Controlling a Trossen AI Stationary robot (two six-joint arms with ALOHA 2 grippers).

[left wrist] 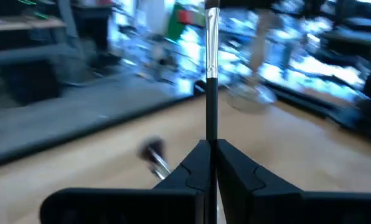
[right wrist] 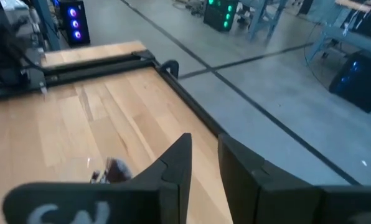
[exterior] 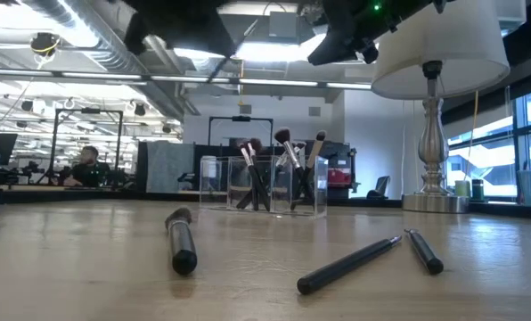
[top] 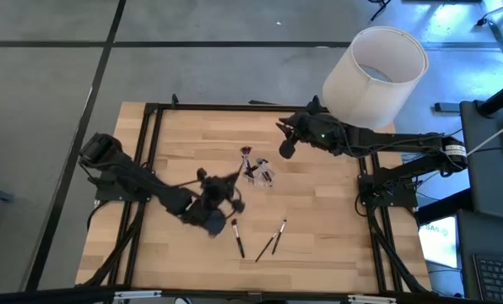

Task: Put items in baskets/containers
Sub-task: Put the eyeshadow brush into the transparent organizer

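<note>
Dark slender makeup brush (left wrist: pixel 211 74) stood clamped upright in the left pincer (left wrist: pixel 211 163); right pincer (right wrist: pixel 203 163) hung released above the bench (top: pixel 319 228).

— Can any words or numbers be read here?

— Almost none. Large pale letters are seen on the dark body of the right gripper (right wrist: pixel 201 168) in its own wrist view, but they are cut off at the edge and cannot be made out.

— Is anything written on the brushes (exterior: pixel 180 239), the clear holder (exterior: pixel 264 185) or the lamp (exterior: pixel 435 53)?

— No label or number can be read on them. No sign can be read in the room behind the table (exterior: pixel 87 267) either.
</note>
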